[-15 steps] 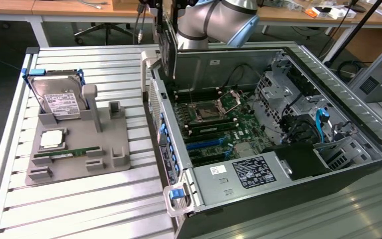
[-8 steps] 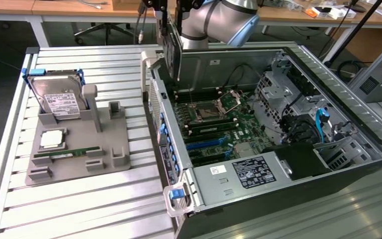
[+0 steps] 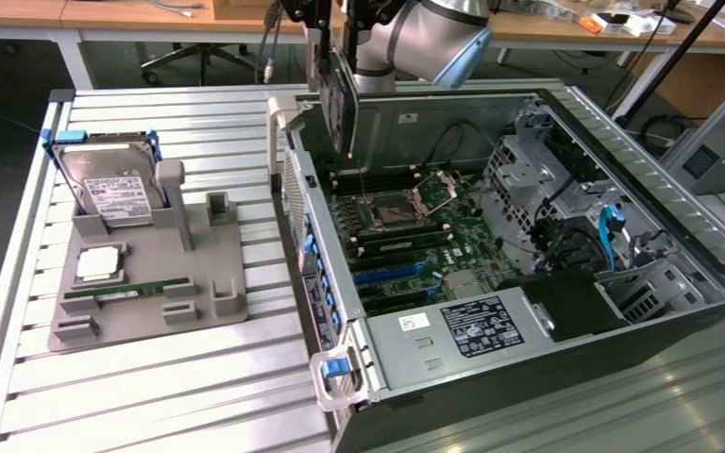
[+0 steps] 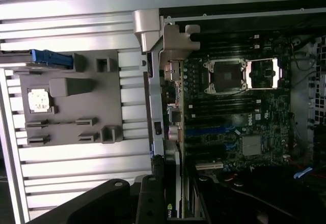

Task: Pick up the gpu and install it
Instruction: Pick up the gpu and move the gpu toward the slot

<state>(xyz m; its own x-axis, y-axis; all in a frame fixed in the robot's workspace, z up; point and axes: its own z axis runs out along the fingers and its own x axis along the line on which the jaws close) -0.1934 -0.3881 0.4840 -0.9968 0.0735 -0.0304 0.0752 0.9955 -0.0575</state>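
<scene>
Upright gpu [image 3: 341, 113] in the end effector [image 3: 333, 58]

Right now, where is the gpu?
In the exterior view the gpu hangs upright under the end effector, above the open computer case, by its wall on that view's left.

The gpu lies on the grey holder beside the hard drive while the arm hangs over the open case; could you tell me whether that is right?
Not quite: the gpu is not on the grey holder beside the hard drive; it is held upright under the arm, over the open case, as the exterior view shows.
</scene>
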